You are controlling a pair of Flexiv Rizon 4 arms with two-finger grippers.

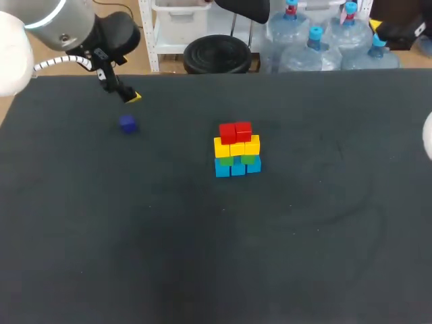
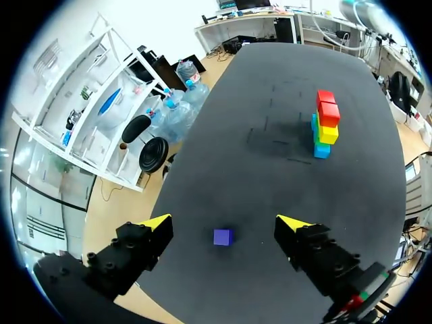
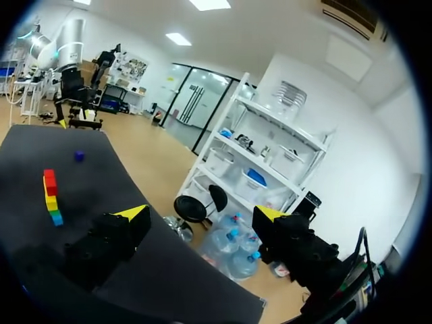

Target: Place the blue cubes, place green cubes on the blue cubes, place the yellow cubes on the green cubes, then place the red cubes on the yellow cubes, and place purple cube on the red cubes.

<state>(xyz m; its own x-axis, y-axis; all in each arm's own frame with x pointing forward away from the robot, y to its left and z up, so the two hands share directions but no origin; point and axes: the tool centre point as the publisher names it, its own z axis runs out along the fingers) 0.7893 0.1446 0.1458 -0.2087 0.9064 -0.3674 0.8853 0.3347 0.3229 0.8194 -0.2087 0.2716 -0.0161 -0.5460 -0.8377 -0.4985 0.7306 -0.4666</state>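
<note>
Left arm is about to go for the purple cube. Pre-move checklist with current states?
1. Purple cube free on the table, apart from the stack: ok.
2. Left gripper empty, jaws open: ok.
3. Cube lined up with the gap between the jaws in the left wrist view: ok.
4. Jaws down around the cube: not ok, it lies ahead of the tips.
5. Red cubes on top of the stack, nothing on them: ok.
6. Right gripper well away from the stack, jaws open: ok.
</note>
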